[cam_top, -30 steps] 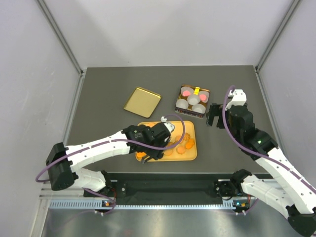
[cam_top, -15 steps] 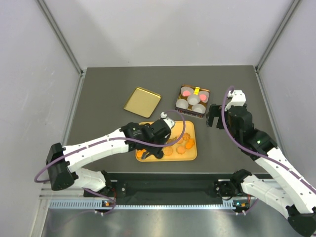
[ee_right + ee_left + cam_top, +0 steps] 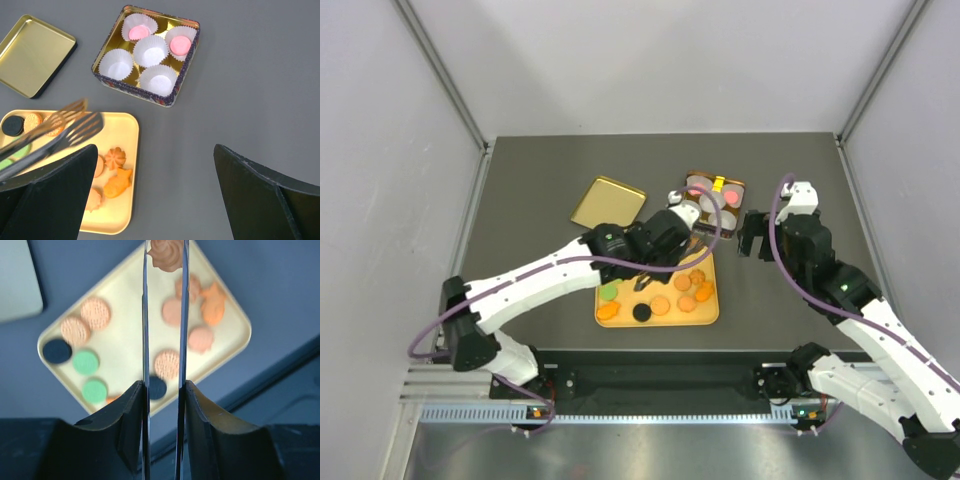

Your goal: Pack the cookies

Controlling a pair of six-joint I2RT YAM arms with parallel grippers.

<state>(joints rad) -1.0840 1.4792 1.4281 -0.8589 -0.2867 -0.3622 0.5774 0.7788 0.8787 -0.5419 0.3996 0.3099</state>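
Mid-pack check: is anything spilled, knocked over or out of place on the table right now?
Nothing stands out. The loose cookies all lie on the yellow tray. The tin sits flat with its five paper cups upright, and the lid lies on the table off to its side.

We see a dark grey table [image 3: 520,190] beneath the tongs [image 3: 82,129], with pale, evenly lit walls [image 3: 660,60] beyond and beside them.
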